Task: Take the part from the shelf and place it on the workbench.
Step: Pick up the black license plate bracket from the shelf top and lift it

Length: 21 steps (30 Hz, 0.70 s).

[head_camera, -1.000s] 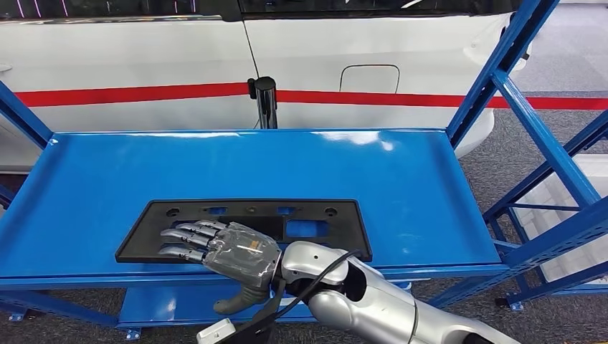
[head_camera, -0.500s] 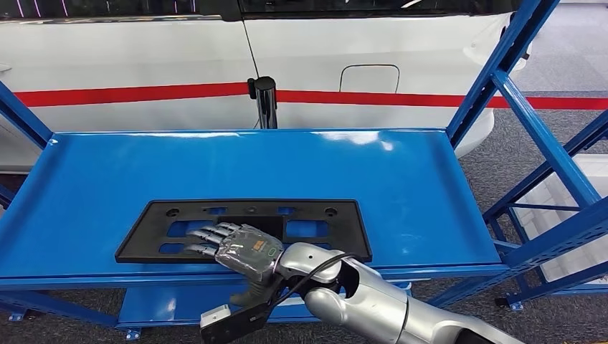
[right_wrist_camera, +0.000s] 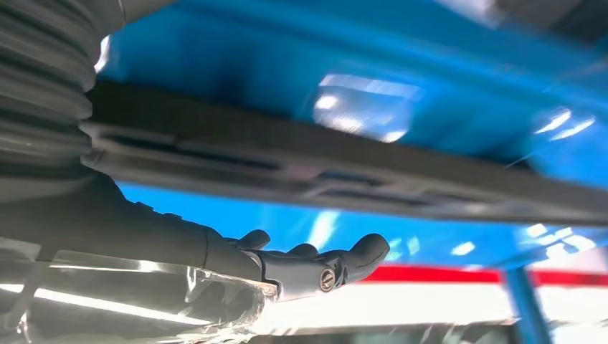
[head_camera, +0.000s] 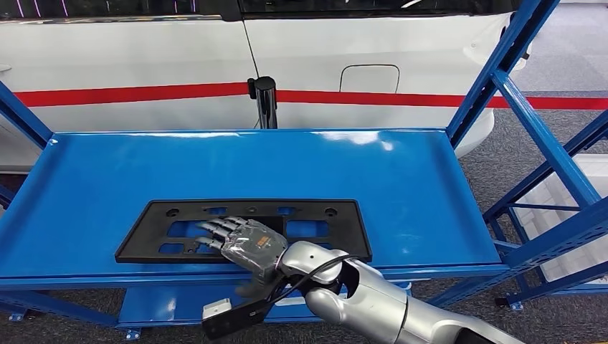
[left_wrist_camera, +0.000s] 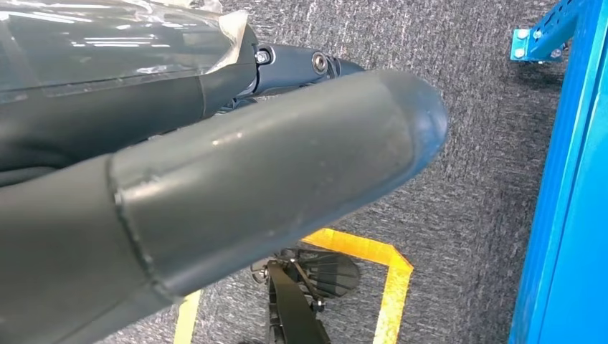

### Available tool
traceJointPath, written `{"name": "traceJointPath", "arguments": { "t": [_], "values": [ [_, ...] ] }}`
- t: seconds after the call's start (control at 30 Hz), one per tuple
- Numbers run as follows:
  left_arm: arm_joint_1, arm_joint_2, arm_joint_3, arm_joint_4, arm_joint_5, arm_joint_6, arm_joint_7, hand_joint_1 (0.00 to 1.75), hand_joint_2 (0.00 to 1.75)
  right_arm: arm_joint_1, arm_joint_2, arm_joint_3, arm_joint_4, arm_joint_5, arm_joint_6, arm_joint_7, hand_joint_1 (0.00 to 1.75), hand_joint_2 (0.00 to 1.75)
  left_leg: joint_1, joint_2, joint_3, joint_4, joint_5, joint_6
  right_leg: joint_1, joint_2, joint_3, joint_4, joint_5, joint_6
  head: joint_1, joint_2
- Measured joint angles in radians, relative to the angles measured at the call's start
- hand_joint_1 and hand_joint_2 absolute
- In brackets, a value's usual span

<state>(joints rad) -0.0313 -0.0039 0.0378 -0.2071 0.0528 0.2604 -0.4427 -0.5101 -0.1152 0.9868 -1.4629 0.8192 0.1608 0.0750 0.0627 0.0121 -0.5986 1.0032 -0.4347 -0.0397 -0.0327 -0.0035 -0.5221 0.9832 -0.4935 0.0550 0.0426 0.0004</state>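
A flat black plastic frame part (head_camera: 323,215) with several cut-outs lies on the blue shelf (head_camera: 401,179), near its front edge. My right hand (head_camera: 247,244) reaches in from below over the part's front middle. Its fingers (head_camera: 215,231) lie stretched across the part, and the thumb hangs in front of the shelf edge. In the right wrist view the part's edge (right_wrist_camera: 401,190) runs across just beyond the extended fingers (right_wrist_camera: 358,258). My left hand (left_wrist_camera: 215,179) hangs over the floor with its thumb and fingers stretched out and nothing in it.
A white car body (head_camera: 143,64) stands behind the shelf, with a red barrier belt and a black post (head_camera: 266,100) in front of it. Blue uprights (head_camera: 530,122) frame the shelf on the right. A lower shelf (head_camera: 165,304) sits beneath. Yellow tape (left_wrist_camera: 391,279) marks the grey carpet.
My right hand has slid rightward and a little farther in over the part, fingers still stretched out. The part has not moved.
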Motion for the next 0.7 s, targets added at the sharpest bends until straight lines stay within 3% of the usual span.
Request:
{"name": "traceJointPath", "arguments": {
  "t": [0.23, 0.7],
  "values": [
    [0.000, -0.002, 0.000, 0.000, -0.027, 0.000, 0.006, 0.00, 0.00, 0.033, 0.003, -0.034, 0.018, 0.261, -0.125, 0.118, 0.00, 1.75, 0.000, 0.000, 0.000, 0.000, 0.000, 0.000, 0.000, 0.000, 0.000, 0.000, 0.000, 0.000, 0.000, 0.000],
    [-0.010, -0.003, 0.000, 0.000, -0.051, -0.006, 0.023, 0.00, 0.00, 0.071, 0.035, -0.089, 0.096, 0.387, -0.145, 0.148, 0.00, 1.75, 0.000, 0.000, 0.004, 0.000, 0.000, 0.000, 0.000, 0.000, -0.001, 0.000, 0.000, 0.000, 0.000, 0.000]
  ]
}}
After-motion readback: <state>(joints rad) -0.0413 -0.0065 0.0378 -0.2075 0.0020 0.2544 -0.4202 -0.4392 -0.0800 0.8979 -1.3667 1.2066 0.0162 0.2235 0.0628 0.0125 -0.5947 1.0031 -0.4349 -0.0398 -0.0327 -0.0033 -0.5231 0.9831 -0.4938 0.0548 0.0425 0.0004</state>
